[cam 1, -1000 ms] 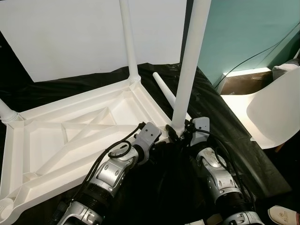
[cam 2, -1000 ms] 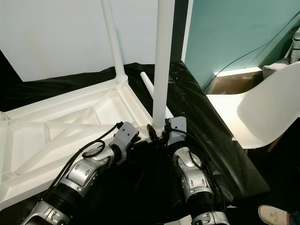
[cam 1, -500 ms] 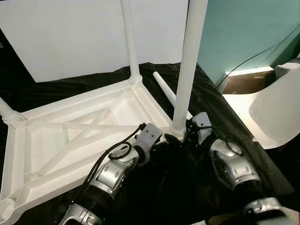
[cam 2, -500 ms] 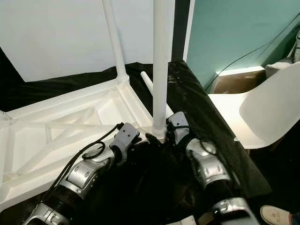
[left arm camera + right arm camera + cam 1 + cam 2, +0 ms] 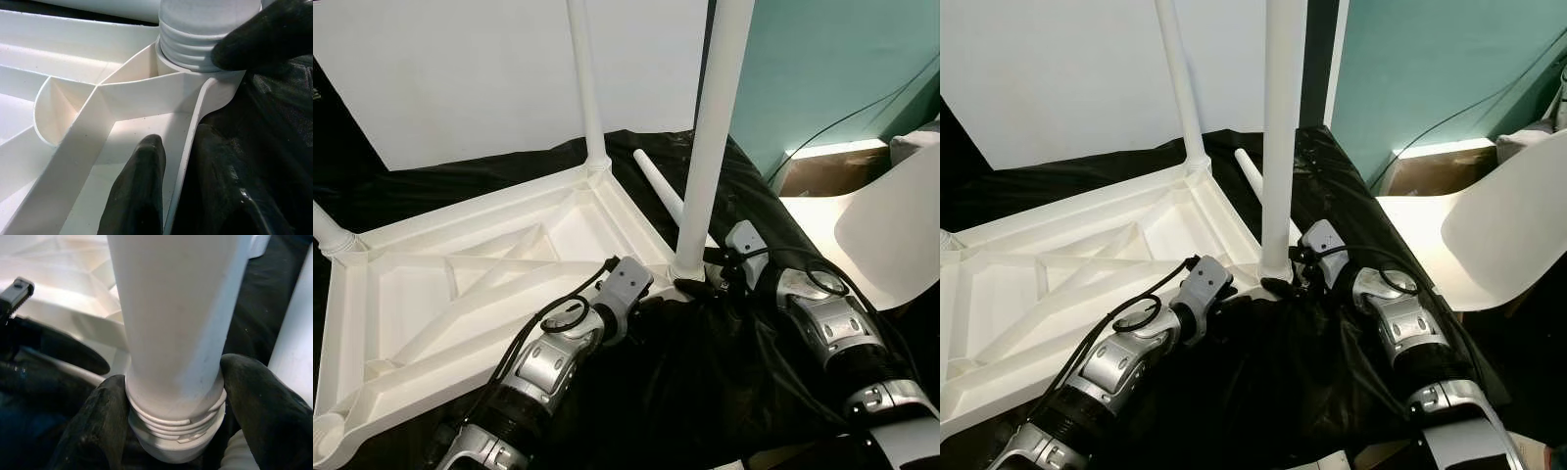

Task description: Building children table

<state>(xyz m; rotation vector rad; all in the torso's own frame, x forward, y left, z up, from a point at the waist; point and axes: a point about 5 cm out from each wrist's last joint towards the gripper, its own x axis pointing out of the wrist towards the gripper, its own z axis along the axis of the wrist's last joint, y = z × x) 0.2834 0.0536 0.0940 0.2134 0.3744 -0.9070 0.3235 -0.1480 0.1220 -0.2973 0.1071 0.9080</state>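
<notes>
Right arm swings outward since earlier | right pincer (image 5: 171, 396) grips leg (image 5: 710, 147) threads | left pincer (image 5: 190, 122) straddles table (image 5: 460, 284) rim, apparently braced | you twist leg plumb

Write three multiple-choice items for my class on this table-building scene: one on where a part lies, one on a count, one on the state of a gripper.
1. Where does the loose leg lie?
A. On the black sheet beside the tabletop
B. On the white chair
C. Inside the tabletop's ribs

2. How many legs stand upright in the upturned tabletop at its far and right corners?
A. None
B. Two
C. Five

3. What is the right gripper doing?
A. Hanging open above the chair
B. Closed on the base of the near leg
C. Holding a screwdriver

Answers:
1 A, the loose leg rests flat on the black sheet, right of the tabletop.
2 B, the near leg and the far leg rise from those corners.
3 B, in the right wrist view its fingers press either side of the threaded base.
</notes>
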